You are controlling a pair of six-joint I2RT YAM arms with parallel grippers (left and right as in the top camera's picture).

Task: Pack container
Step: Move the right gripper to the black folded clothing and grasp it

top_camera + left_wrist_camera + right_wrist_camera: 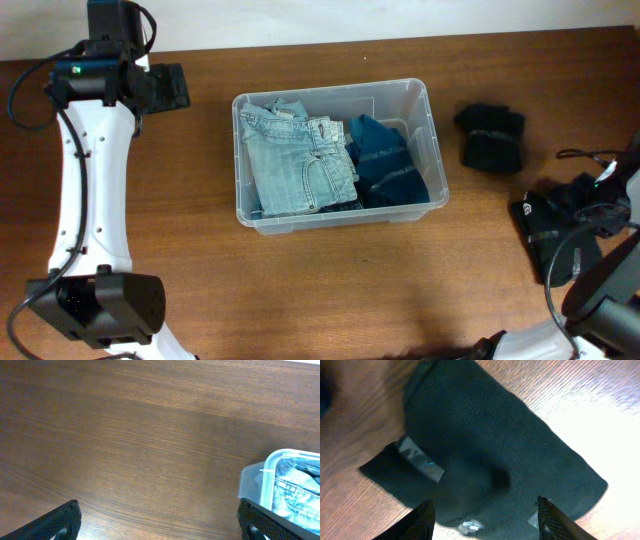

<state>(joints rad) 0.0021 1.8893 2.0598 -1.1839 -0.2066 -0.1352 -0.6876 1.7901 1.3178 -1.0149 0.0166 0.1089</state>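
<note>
Got a large rectangular clear plastic container [340, 218] sitting around the middle of the brown wooden table [150, 435]. Stuffed with folded light blue denim jeans [300, 165] on the left and a dark teal garment [385, 160] on the right. Off to its right, apart from the wall: a rolled black fabric bundle [490, 137]. Got the left gripper [160, 525] spread wide over bare wood near the container's corner, gripping nothing. As for the right gripper [487, 520]: jaws half open and closing, hanging over a flat black cloth [490, 450].

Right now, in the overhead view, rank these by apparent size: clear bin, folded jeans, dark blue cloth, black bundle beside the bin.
1. Clear bin
2. Folded jeans
3. Dark blue cloth
4. Black bundle
The last two look close, and the jeans seem to cover part of the cloth.
</note>
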